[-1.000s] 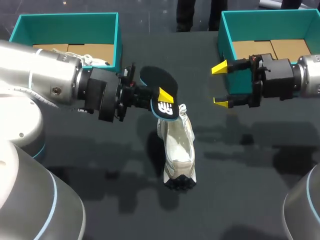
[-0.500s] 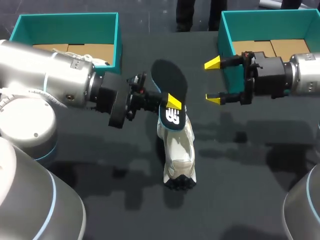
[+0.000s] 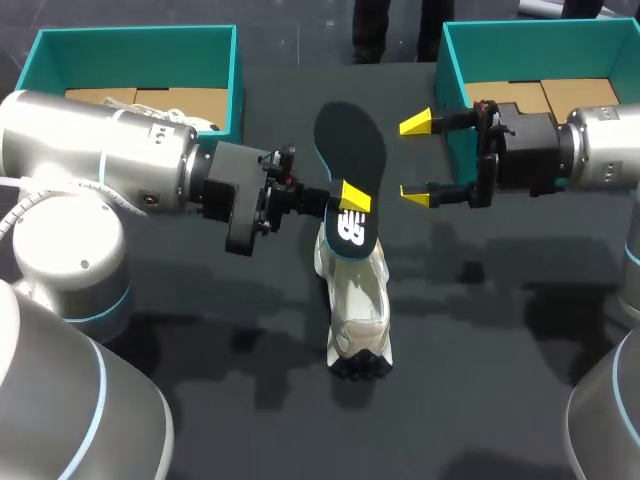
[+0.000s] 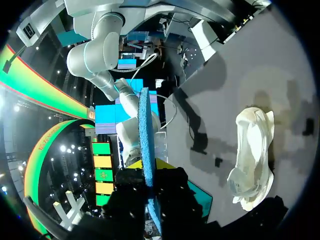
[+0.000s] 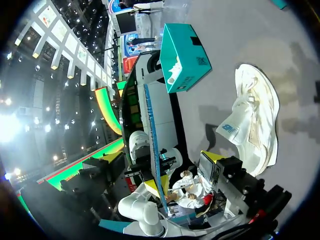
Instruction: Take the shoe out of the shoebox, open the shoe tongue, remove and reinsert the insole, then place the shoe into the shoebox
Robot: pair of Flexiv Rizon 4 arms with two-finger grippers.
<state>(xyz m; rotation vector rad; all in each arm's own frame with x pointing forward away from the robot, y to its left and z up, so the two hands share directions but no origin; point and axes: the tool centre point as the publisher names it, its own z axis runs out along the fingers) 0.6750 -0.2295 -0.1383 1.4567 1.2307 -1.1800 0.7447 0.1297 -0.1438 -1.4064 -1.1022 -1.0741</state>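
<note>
Before a handover: insole (image 3: 350, 155) pinched by left gripper (image 3: 345, 202) above shoe (image 3: 358, 300), right gripper (image 3: 415, 158) spread just right of it; next, moving the right fingers around it.

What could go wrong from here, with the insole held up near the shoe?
The left gripper pinches the insole near one end only, so the long free part could twist or slip out. The right gripper, open, sits close beside the insole and might knock it rather than catch it. The shoe lies unheld on the table; pushing the insole in could shove it away.
</note>
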